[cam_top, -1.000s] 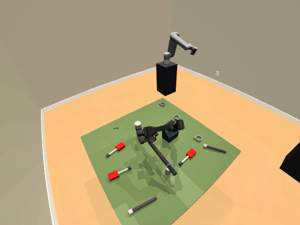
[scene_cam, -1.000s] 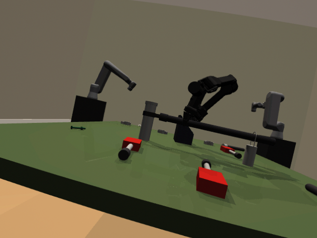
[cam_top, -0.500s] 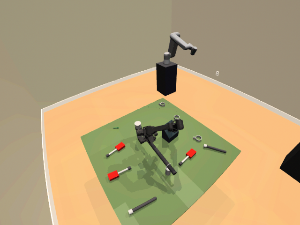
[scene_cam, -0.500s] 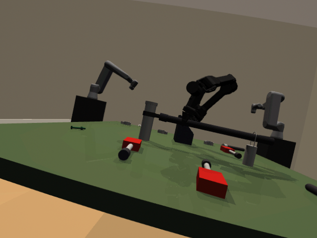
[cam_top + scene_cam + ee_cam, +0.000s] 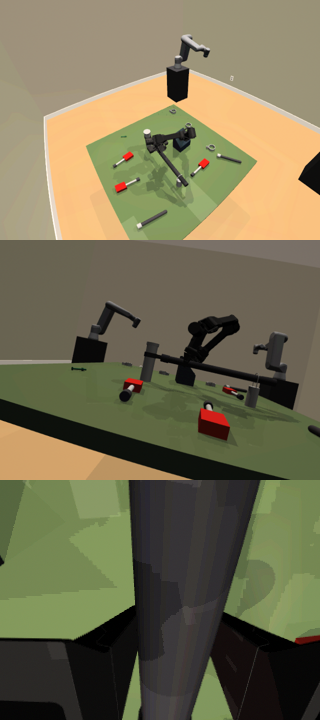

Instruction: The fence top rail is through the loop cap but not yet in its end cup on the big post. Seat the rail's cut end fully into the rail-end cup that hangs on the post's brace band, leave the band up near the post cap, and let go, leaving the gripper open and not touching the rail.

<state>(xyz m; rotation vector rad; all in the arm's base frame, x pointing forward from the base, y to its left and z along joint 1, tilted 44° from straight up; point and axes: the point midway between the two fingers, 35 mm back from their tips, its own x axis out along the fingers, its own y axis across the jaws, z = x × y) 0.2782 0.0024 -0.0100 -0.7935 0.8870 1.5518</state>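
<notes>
The black top rail runs from beside the big post through the loop cap on the short grey post. The big grey post stands upright; its black brace band sits up near the post cap. The rail-end cup hangs on the band's side toward the rail. The rail's near end meets the cup in the exterior view; how deep it sits inside is hidden. My gripper is shut on the rail near its cup end, one finger on each side.
Red-headed mallets lie on the green mat. Grey ring bands lie toward its far and right sides. Two dark rods with white ends lie near the edges. A dark block stands under the arm.
</notes>
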